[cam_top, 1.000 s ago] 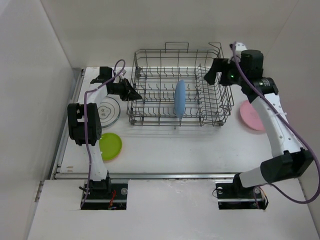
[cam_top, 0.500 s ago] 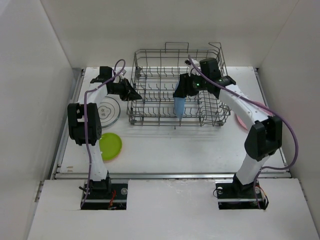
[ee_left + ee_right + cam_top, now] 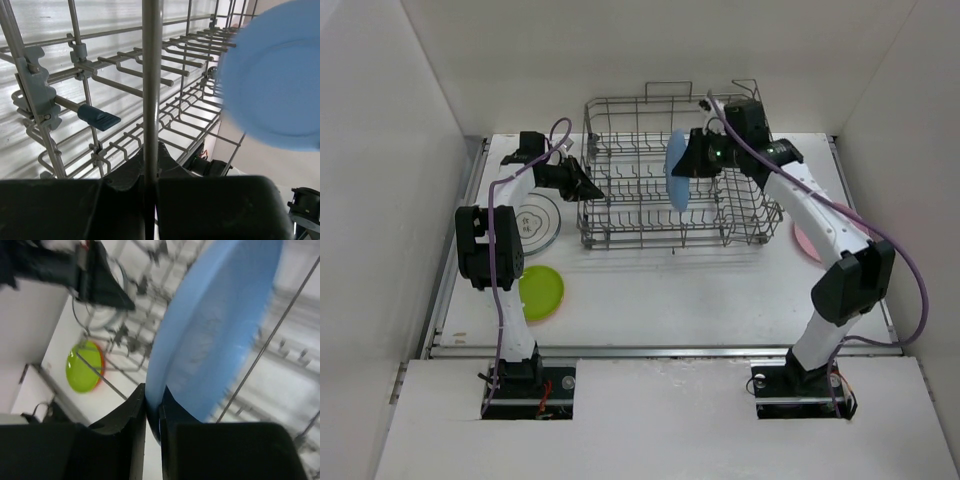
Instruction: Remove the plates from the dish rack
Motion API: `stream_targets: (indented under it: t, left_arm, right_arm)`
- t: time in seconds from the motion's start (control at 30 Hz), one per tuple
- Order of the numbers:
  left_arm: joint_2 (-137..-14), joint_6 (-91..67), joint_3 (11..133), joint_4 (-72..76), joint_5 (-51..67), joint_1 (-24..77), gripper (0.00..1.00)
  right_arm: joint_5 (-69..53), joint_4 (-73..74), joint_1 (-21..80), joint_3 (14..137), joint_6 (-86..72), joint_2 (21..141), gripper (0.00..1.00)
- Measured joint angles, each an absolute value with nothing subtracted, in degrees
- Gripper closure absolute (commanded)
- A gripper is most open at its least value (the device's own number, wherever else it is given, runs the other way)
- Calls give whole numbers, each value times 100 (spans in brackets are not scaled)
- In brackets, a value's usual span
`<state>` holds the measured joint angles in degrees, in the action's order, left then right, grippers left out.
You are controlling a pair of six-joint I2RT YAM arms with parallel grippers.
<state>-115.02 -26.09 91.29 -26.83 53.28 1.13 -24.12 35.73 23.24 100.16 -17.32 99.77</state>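
Note:
The grey wire dish rack (image 3: 650,238) stands at the back middle of the table. My right gripper (image 3: 688,166) is shut on the rim of a light-blue plate (image 3: 676,170), held upright and raised above the rack's tines. The right wrist view shows the fingers pinching that blue plate (image 3: 215,330) at its lower edge, gripper (image 3: 152,407). My left gripper (image 3: 594,187) is shut on an upright wire of the rack's left side; in the left wrist view that rack wire (image 3: 151,75) runs between the closed jaws of the gripper (image 3: 151,152), with the blue plate (image 3: 280,75) blurred at right.
A white patterned plate (image 3: 535,222) lies left of the rack. A lime-green plate (image 3: 540,292) lies nearer the front left, with an orange rim showing under the green plate (image 3: 84,366). A pink plate (image 3: 804,243) lies right of the rack, partly behind my right arm.
My right arm swung from the rack's right end to its middle, its gripper shut on the light-blue plate and lifted it off the tines. The left gripper stayed clamped on the rack.

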Motion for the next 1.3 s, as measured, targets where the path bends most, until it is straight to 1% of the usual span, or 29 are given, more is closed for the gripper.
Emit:
stream_targets:
  t: [0.17,0.3,0.4,0.5,0.63,0.73,0.87,1.03,1.3]
  left_arm:
    - [-11524,-2534,9205,-2829,5269,110,100]
    - [-11533,-2508,9240,-2884,5242,110,100]
    - [-11535,-2491,9240,-2897,5238,110,100]
    - [-11535,-2488,9240,-2899,5234,110,100]
    - [-11535,-2488,9242,-2899,5231,110,100]
    - [-11535,-2486,9251,-2910,5225,110,100]
    - [-11535,-2449,9251,-2917,5223,110,100]
    - [-11535,-2445,9260,-2928,5218,110,100]
    - [-11535,-2416,9273,-2963,5199,110,100]
  right_arm:
    - [-1321,3159,2274,10934,-1468,9330,100]
    - [-414,2891,2171,11155,-1367,8565,100]
    - [366,2832,2145,11172,-1315,8252,100]
    - [1361,2921,2047,11172,-1164,8208,100]
    - [2781,3406,1570,11170,-952,8431,100]
    - [3385,3883,1066,11137,-875,8720,100]
    - [3653,4309,502,10643,-932,9021,100]
    - [3568,4611,117,9953,-1116,9553,100]
    - [3264,4737,-272,9819,-1332,10569,100]
